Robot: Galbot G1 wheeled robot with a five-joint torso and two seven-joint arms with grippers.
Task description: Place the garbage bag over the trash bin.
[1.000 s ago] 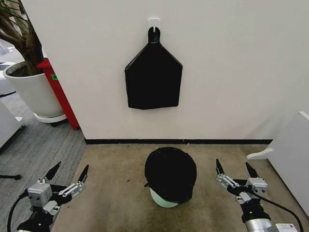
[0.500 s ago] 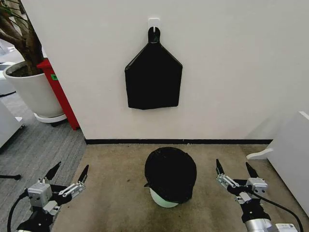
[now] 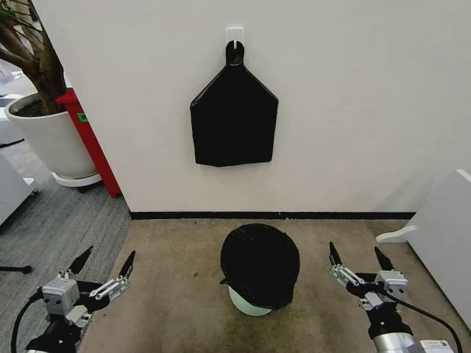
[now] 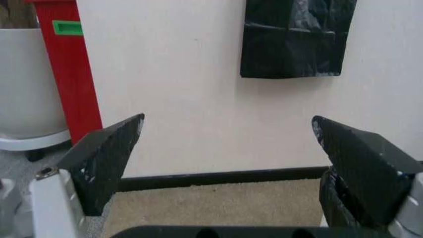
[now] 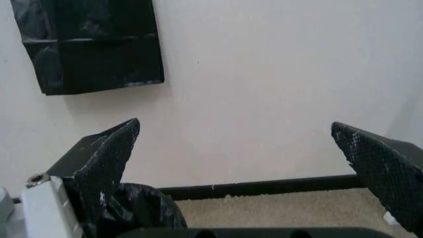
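nothing moved in the last second: garbage bag [image 3: 259, 263] already draped over trash bin [image 3: 249, 303] on the carpet near the wall; my left claw [image 3: 101, 271] and right claw [image 3: 356, 265] spread empty either side, looks done.

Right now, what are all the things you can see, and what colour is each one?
garbage bag: one, glossy black, draped over the bin on the carpet.
trash bin: one, pale green-white base showing below the bag.
hanging bundle: one, black, on a wall hook.
plant pot: one, white, far left.
red panel: one, beside the pot.
left gripper: one, black fingers open, low left.
right gripper: one, black fingers open, low right.
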